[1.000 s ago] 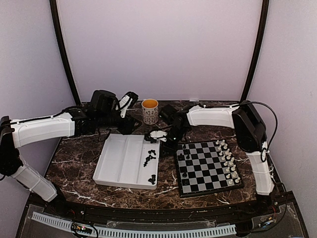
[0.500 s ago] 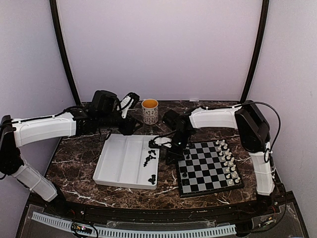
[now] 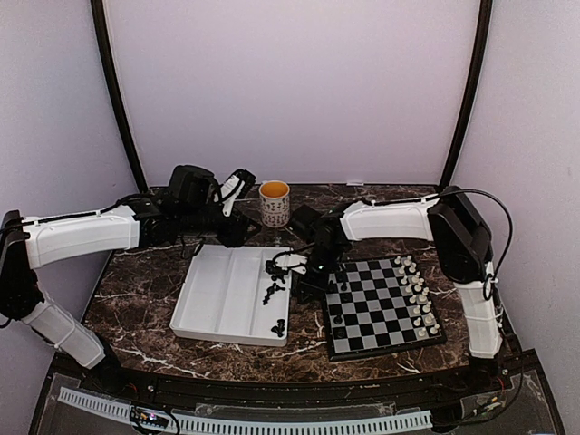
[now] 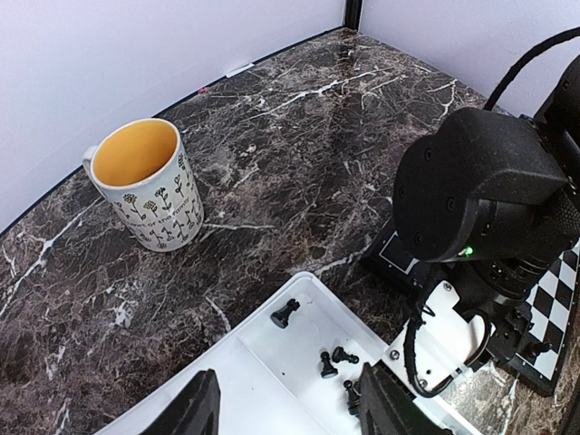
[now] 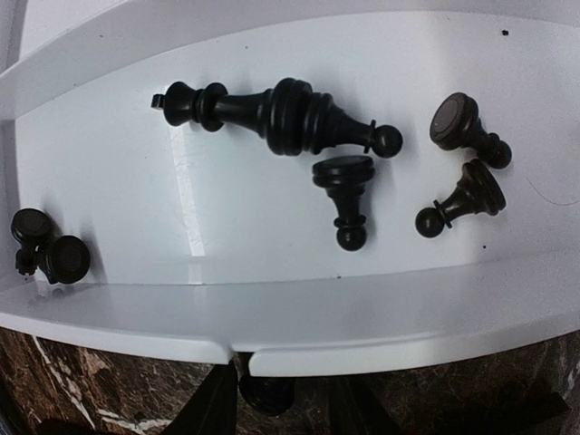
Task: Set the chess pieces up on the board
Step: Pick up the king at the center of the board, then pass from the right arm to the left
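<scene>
The right gripper [image 5: 276, 408] hangs low over the right rim of the white tray [image 3: 217, 294]. Its jaws stand partly apart. A small dark round thing [image 5: 266, 394] sits between them, just outside the tray's rim, but the fingers are blurred and I cannot tell whether they grip it.

Just past the jaws, inside the tray's right compartment, black chessmen [image 5: 272, 113] lie on their sides. There is one tall piece, a pawn beside it, two more pawns toward one end and a small pair toward the other. None of them touches the jaws.

The left gripper [image 4: 290, 394] hovers above the far end of the tray. Its jaws are about half open with nothing between them, and they touch nothing. The nearest loose pieces lie in the tray just below and ahead of them.

The board [image 3: 381, 304] lies flat on the worktop [image 3: 145, 281], just beside the tray on its right. White chessmen [image 3: 415, 290] stand in two files along the board's side farthest from the tray. A few black ones stand along the side nearest it.

A mug [image 3: 275, 204] with a yellow inside stands upright beyond the tray's far right corner. It is apart from both arms.
</scene>
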`<state>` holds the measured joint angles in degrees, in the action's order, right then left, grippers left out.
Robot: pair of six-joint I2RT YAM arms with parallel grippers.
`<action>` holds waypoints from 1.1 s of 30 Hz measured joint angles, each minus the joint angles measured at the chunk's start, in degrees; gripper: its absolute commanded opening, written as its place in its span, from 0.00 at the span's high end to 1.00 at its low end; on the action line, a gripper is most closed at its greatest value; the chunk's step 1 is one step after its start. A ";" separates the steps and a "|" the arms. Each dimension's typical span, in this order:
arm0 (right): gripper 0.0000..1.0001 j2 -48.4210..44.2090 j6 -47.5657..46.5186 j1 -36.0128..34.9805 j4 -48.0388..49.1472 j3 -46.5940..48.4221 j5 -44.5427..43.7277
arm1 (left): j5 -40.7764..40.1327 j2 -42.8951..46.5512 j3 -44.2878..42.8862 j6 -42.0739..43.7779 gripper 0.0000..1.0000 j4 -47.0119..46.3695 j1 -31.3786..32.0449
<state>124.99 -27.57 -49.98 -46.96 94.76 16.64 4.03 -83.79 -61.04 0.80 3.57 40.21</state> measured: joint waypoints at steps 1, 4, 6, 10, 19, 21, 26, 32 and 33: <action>0.68 -0.02 0.48 -0.26 0.20 0.00 -0.68 | 0.00 0.00 0.00 0.00 0.46 0.00 0.00; 0.74 -0.07 1.88 -1.29 0.85 0.00 -3.06 | -0.07 0.00 0.00 0.00 0.46 0.00 0.00; 0.79 -0.15 2.67 -1.90 0.96 -0.02 -4.37 | -0.15 0.00 0.00 0.00 0.46 0.02 0.00; 0.84 -0.59 3.93 -2.64 1.29 -0.55 -5.95 | -0.55 0.00 0.00 -0.02 0.46 0.02 0.00; 0.87 -6.69 4.04 -2.82 -0.87 -2.69 -6.40 | -1.40 0.02 0.00 -2.25 0.45 -0.22 -0.28; 0.87 -10.32 3.63 -2.80 -1.07 -2.89 -5.03 | -0.26 0.02 0.00 -4.04 0.44 -0.57 -0.50; 0.87 -21.73 1.86 -2.78 0.74 -4.24 -0.26 | 9.40 -0.07 0.07 -13.62 0.51 -4.02 -1.81; 0.87 -25.03 0.92 -2.45 2.43 -5.07 2.08 | 25.29 -3.32 2.95 -28.87 0.53 -17.88 -2.60; 0.87 -25.00 0.87 -2.40 2.43 -5.40 2.14 | 27.34 -3.89 4.09 -31.61 0.53 -20.35 -2.60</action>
<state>99.98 -26.70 -52.38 -44.53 89.36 18.79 31.38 -87.68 -56.95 -30.81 -16.78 37.60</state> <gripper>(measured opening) 0.176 0.474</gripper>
